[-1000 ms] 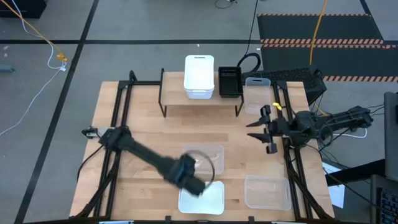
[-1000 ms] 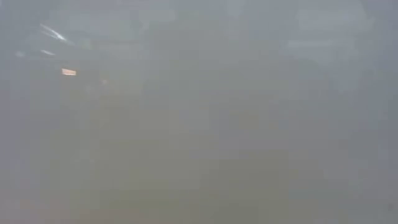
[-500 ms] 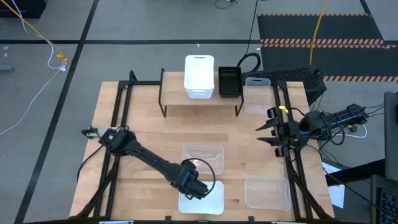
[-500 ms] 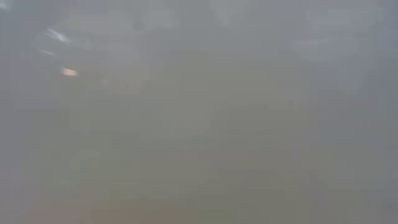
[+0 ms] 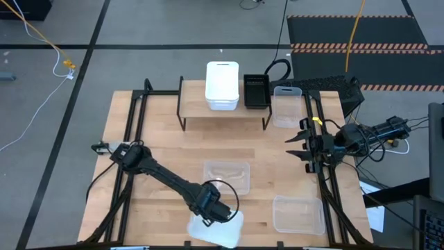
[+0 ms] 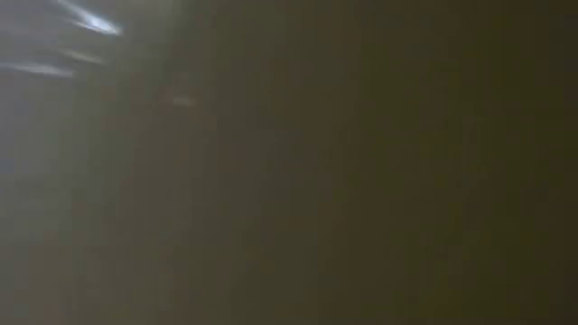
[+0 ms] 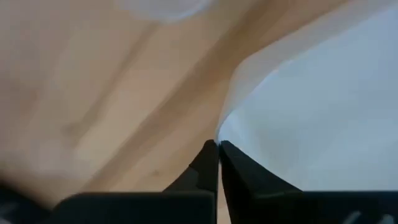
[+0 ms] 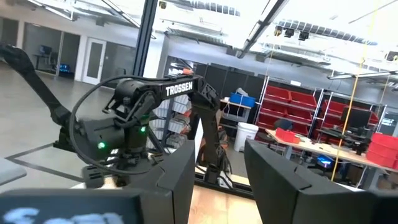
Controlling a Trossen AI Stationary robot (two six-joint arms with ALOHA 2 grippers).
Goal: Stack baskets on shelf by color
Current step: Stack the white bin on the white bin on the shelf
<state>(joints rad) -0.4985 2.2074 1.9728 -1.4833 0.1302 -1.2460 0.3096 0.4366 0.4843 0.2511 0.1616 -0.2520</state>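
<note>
High view, left to right: left arm reaches across the table (image 5: 159,146) to its near edge, where the left hand (image 5: 212,212) sits over a white basket (image 5: 223,228). Left wrist view shows the 2 fingers pressed together on the thin white rim (image 7: 227,127), so the hand is pinched onto that basket; the basket looks tilted, 1 side raised off the wood. Just beyond it lies a clear basket (image 5: 225,173), mid-table. Shelf (image 5: 194,107) stands at the far side: 1 white basket (image 5: 222,85) on its top, 1 black basket (image 5: 255,91) beside it near the right end. Another clear basket (image 5: 286,105) sits just off the shelf's right end, on the table as far as I can tell. A 3rd clear basket (image 5: 298,214) lies near the front right corner. Right hand (image 5: 300,147) hangs at the table's right edge, fingers spread, holding nothing. Low view is a dark blur, nothing readable. Progress, judged: early; 2 colours begun on the shelf, white stack awaiting this basket, all 3 clear ones still unplaced.
</note>
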